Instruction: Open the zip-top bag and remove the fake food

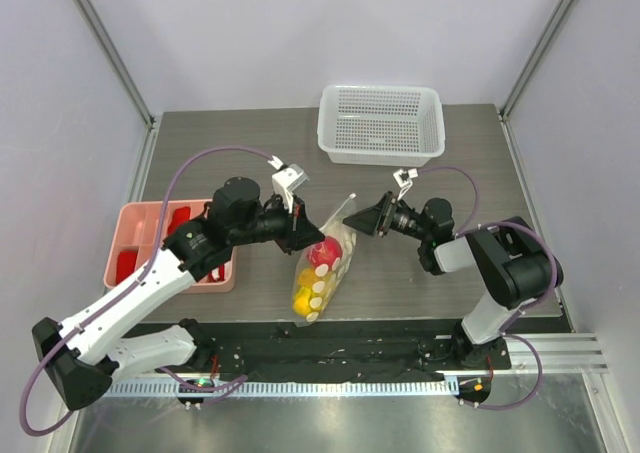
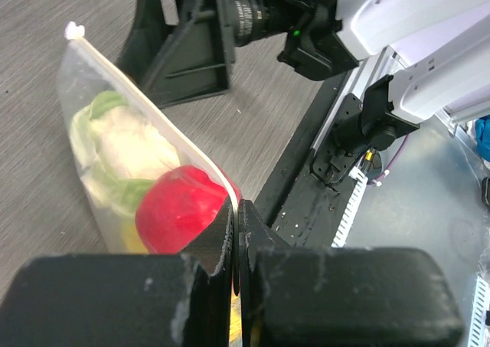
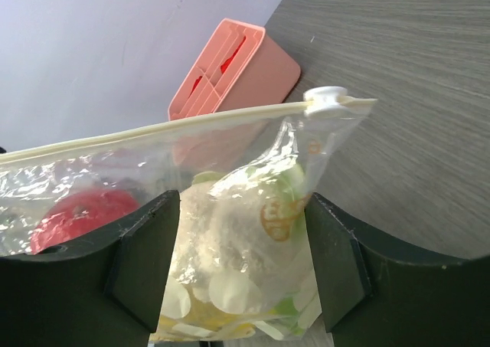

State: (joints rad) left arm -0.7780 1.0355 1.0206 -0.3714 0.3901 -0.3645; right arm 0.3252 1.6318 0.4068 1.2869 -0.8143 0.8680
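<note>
Now, zip-top bag [image 2: 115, 152] edge, in left pincer [image 2: 236, 232]

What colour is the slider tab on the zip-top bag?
White; the slider tab shows best in the right wrist view.

Far back on the dark wood-grain table [image 1: 220, 143], right of centre: a white perforated basket [image 1: 380, 153], upright. At the left edge, well apart from it: a pink divided tray [image 1: 118, 243] with red pieces [image 1: 125, 265] in its compartments. Along the near edge: a black strip [image 1: 330, 348]. Around three sides: pale grey walls [image 1: 300, 33].
</note>
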